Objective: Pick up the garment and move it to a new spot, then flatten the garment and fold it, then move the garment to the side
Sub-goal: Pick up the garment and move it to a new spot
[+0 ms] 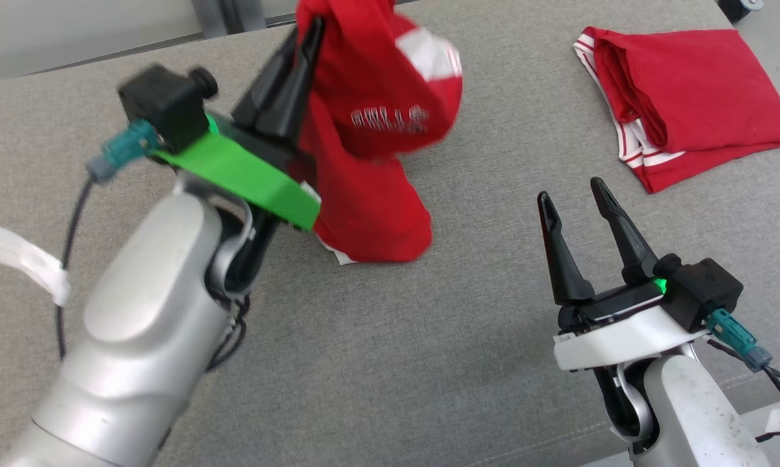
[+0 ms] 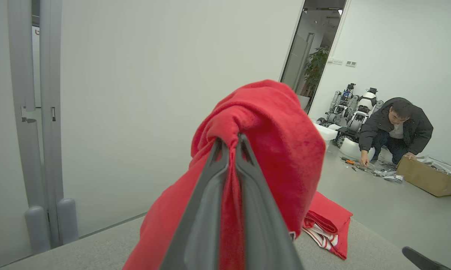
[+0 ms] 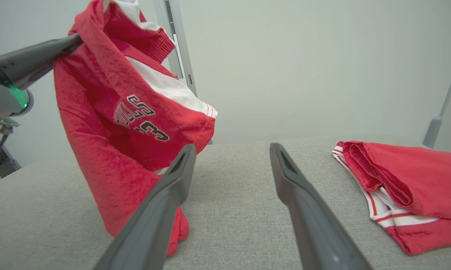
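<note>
A red garment (image 1: 370, 143) with white trim and lettering hangs bunched from my left gripper (image 1: 312, 32), which is shut on its top, raised over the grey table (image 1: 429, 337). The cloth's lower end still touches the table. In the left wrist view the two fingers pinch the red garment (image 2: 270, 150) between them. The right wrist view shows the hanging garment (image 3: 116, 123) at the left, held by the left gripper's fingers (image 3: 38, 56). My right gripper (image 1: 575, 188) stands open low at the right with nothing between its fingers (image 3: 165, 202).
A second red garment (image 1: 682, 97) lies folded at the table's far right, also seen as the folded garment (image 3: 409, 183). Beyond the table a person (image 2: 394, 127) crouches on the floor by a cardboard box (image 2: 428, 176) and parked robots (image 2: 353, 108).
</note>
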{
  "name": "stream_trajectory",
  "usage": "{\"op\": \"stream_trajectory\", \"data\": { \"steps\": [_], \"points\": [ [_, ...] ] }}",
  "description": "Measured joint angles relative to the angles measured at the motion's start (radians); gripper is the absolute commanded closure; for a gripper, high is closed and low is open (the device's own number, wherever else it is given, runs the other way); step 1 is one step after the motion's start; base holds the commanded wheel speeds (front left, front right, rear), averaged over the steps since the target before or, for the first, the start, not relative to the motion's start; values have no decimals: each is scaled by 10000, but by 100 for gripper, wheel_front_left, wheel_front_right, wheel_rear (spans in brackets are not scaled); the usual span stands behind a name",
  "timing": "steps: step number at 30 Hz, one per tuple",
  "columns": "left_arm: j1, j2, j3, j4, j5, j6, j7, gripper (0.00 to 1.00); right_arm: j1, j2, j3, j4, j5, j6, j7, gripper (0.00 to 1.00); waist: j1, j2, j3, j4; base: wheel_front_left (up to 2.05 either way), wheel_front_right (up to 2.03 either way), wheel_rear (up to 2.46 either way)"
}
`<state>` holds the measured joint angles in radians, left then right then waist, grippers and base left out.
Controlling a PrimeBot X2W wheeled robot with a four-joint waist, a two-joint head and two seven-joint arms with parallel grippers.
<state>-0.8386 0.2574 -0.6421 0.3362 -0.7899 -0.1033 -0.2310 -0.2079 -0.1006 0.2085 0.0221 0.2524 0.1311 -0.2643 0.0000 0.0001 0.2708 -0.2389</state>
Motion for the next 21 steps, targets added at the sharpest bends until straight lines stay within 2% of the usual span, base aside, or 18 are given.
{"op": "stream_trajectory", "data": {
  "steps": [4, 8, 15, 16, 17, 18, 21],
  "points": [
    [1272, -362, -374, 562, 483, -105, -267, 100, 18, -104, 8, -12, 0, 0, 0, 0, 0, 0, 1, 248, 0, 0, 0],
    [2436, -711, -316, 575, 995, -198, -303, 100, 21, -247, -19, -38, -2, 0, 0, 0, 0, 0, 13, 509, 0, 0, 0],
    [4492, -917, -692, 894, 1336, -240, -314, 100, 222, -451, -10, -21, -4, 0, 0, 0, 0, 0, -160, 969, 0, 0, 0],
    [4648, -934, -836, 894, 1210, -242, -314, 73, 248, -472, -4, -15, -4, 0, 0, 0, 0, 0, -218, 1033, 0, 0, 0],
    [4807, -924, -976, 874, 1143, -242, -314, 15, 295, -495, -6, -15, -6, 0, 0, 0, 0, 0, -280, 1095, 0, 0, 0],
    [4933, -903, -1003, 848, 1127, -244, -314, 0, 356, -512, -2, -12, -6, 0, 0, 0, 0, -1, -332, 1148, 0, 0, 0],
    [5312, -874, -451, 370, 1085, -213, -313, 0, 502, -554, 40, 23, -6, 0, 0, 0, 0, 0, -545, 1363, 0, 0, 0]
  ]
}}
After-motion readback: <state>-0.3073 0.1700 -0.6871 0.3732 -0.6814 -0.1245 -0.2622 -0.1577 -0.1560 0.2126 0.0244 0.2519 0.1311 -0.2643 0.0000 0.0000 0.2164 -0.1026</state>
